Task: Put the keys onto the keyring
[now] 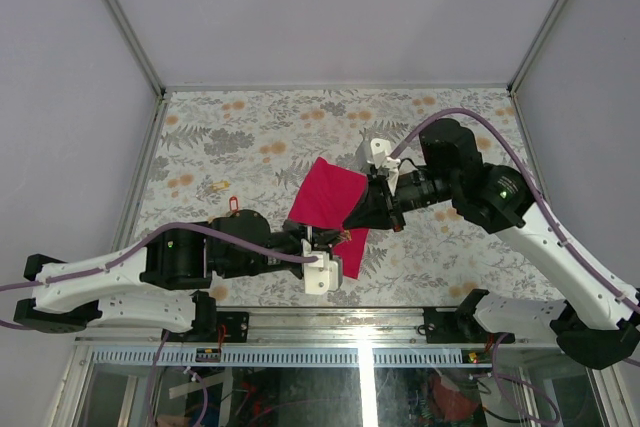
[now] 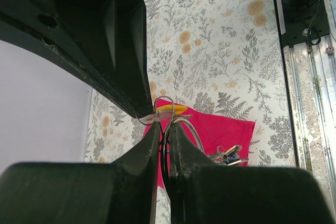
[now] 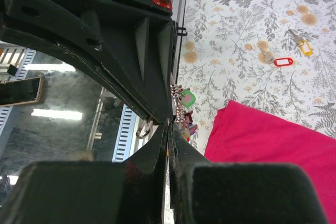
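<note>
My two arms: white shells over black joints

Left of the magenta cloth (image 1: 325,197) is my left arm (image 1: 100,282), right of it my right arm (image 1: 565,252); each carries a lilac cable (image 1: 470,115) and one green light (image 1: 505,185). Nearest the cloth, the left gripper (image 2: 163,121) and right gripper (image 3: 169,124) have black fingers (image 2: 105,45) on white blocks (image 1: 322,277).

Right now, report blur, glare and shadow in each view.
Top external: even light, sharp throughout. Left wrist: black two-finger left tool looms dark and soft, magenta cloth behind is crisp. Right wrist: black two-finger right tool underexposed, bright strip of reflected light at left.
</note>
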Available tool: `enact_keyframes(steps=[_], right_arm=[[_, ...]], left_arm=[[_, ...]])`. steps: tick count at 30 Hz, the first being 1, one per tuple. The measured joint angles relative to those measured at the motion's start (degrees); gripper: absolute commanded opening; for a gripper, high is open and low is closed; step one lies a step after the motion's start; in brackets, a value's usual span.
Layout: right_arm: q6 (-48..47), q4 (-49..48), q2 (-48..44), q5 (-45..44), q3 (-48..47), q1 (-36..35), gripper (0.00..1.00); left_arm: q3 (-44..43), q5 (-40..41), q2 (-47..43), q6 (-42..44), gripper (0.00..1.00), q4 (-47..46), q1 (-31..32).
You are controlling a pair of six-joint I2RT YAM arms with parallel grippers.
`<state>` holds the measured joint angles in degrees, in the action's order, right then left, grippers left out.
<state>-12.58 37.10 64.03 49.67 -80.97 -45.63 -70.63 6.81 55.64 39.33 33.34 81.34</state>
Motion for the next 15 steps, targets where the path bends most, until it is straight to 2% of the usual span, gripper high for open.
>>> enact_keyframes(steps=[15], right_arm=[[-2.32,2.8,1.03,2.47,-2.19,0.0,0.0]], left_arm=[[-0.07,-0.39,0.11,0.15,0.0,0.63,0.0]])
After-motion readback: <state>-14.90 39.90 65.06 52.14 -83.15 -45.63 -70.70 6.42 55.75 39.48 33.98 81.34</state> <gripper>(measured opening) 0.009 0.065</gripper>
